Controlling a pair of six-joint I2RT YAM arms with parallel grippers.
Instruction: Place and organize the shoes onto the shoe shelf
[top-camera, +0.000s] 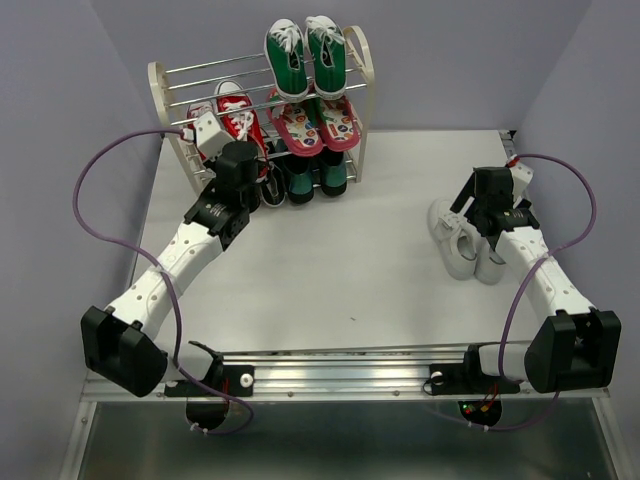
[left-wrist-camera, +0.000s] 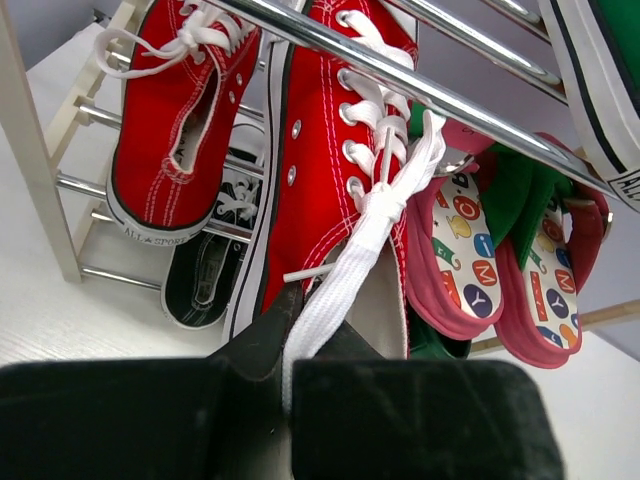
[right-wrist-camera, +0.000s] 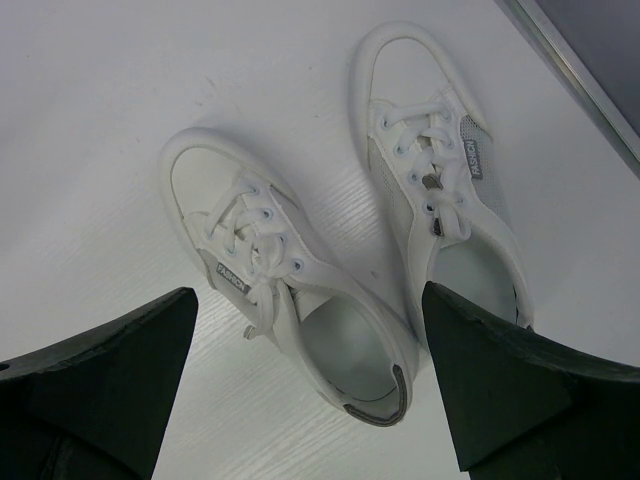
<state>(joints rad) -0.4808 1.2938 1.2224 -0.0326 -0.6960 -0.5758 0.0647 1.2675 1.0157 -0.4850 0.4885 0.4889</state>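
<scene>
Left gripper (left-wrist-camera: 287, 385): we see its fingers drawn almost together on the heel of one red sneaker (left-wrist-camera: 330, 200), with a white lace trailing into the seam between them.
Second red sneaker (left-wrist-camera: 170, 130): on the middle rods at the left of the shoe shelf (top-camera: 160, 85), just beside the held one.
Black sneakers (top-camera: 288, 184): bottom tier.
Right gripper (right-wrist-camera: 308, 300): we see it spread wide and holding nothing, hanging over the white sneakers (right-wrist-camera: 250, 250).
White sneakers: side by side on the table (top-camera: 350, 260), at its right, well apart from the shelf.
Green sneakers (top-camera: 305, 52): top tier, right side.
Pink sandals (top-camera: 318, 125): the tier below the green pair.
</scene>
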